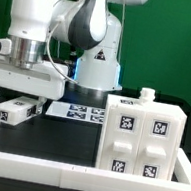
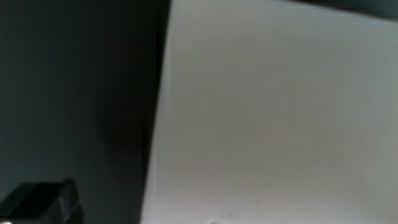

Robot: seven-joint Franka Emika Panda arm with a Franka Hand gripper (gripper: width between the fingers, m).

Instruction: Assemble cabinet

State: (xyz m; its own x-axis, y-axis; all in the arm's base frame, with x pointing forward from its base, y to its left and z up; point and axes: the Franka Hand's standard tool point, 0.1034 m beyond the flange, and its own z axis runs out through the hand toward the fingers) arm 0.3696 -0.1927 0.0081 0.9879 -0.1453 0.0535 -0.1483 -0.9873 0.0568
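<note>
The cabinet body, a large white box with square tags on its front, stands at the exterior view's right. A small white knob-like block sits on its top. A small white tagged block lies on the black table at the left. My gripper is down at that block, and its open fingers straddle it. The wrist view is blurred. It shows one dark fingertip and a big white surface very close to the camera. Nothing is held yet.
The marker board lies flat behind the middle of the table. A low white rim runs around the black table. The robot base stands behind, in front of a green backdrop.
</note>
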